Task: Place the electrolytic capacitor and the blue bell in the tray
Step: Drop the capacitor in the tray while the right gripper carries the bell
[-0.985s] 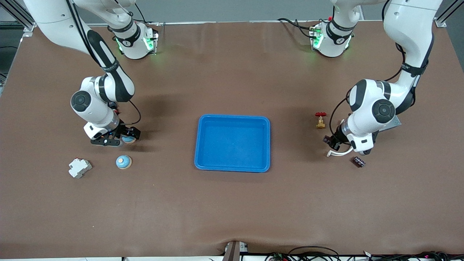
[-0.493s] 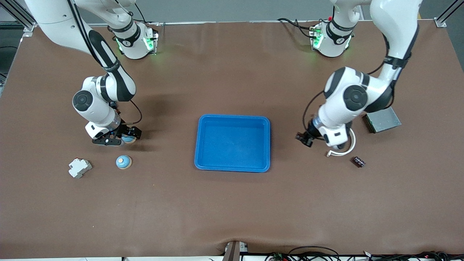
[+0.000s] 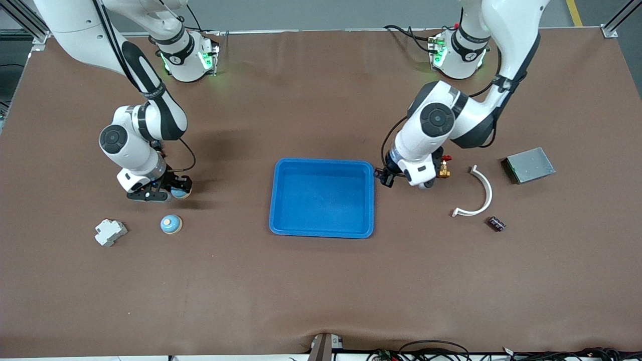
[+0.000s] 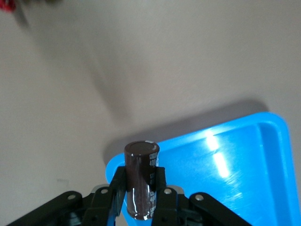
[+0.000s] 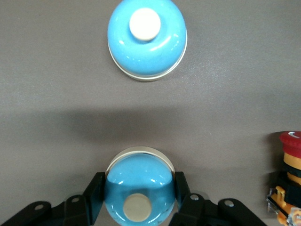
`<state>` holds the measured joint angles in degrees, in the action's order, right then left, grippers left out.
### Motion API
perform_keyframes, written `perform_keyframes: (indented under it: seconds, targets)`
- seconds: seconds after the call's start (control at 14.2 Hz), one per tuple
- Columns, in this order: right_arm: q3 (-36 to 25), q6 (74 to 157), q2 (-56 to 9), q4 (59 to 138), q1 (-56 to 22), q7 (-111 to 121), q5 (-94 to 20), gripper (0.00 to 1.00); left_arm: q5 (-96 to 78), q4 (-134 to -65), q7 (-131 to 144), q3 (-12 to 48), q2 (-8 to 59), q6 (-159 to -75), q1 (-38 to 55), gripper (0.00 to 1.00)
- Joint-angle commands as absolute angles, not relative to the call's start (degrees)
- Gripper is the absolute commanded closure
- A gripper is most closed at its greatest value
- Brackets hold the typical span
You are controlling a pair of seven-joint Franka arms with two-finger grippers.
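While left gripper [image 4: 138,197] fingers clamp capacitor [image 4: 140,181], right gripper [image 5: 138,200] fingers grip blue bell [image 5: 139,190].

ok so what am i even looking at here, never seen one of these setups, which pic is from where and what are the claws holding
These are two white robot arms bolted at one edge of a brown table. The wide picture comes from a high camera facing them. The other two come from small cameras on each arm's wrist, looking down past its claw.

The left gripper is shut on a dark electrolytic capacitor, right at the rim of the blue tray, which has nothing in it. The right gripper is closed around a blue bell. A second blue bell sits loose nearby, beside a white plastic block.

Toward the left arm's end lie a small brass valve with a red handle, a curved white strip, a grey metal box and another small dark part.
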<state>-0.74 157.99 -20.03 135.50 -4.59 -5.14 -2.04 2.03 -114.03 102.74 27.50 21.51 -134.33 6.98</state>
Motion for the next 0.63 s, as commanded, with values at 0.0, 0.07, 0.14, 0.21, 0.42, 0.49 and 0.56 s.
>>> perform_keyframes:
  seconds: [0.0,0.07,0.14,0.21,0.42,0.49,0.56]
  targets:
    - [-0.6,158.0,-19.3,135.9,-4.5,-4.6,-1.8,1.00,2.6,-112.3,109.4,27.1,23.9,-134.8,10.1,1.00]
    - [-0.5,158.0,-18.9,135.6,-4.9,-4.8,-1.9,1.00,2.9,-112.2,112.6,27.0,25.0,-136.7,11.1,1.00]
    - [-0.5,157.2,-18.5,135.4,-5.4,-5.1,-1.9,1.00,4.6,-111.5,115.1,27.1,26.2,-138.0,11.2,1.00]
    - [-0.4,154.8,-17.9,134.1,-6.1,-5.4,-2.0,1.00,6.7,-109.9,117.2,27.1,28.0,-138.1,11.5,1.00]
    - [-0.4,142.9,-16.3,128.3,-9.0,-10.3,-2.3,1.00,11.0,-103.6,122.2,27.0,34.2,-138.1,13.3,1.00]
    - [-0.4,138.5,-15.9,125.8,-10.4,-12.7,-2.3,1.00,12.1,-101.6,123.6,26.9,36.1,-138.1,13.4,1.00]
    - [-0.4,134.7,-15.6,123.3,-12.4,-16.1,-2.4,1.00,13.9,-100.6,124.7,26.9,37.6,-138.1,13.9,1.00]
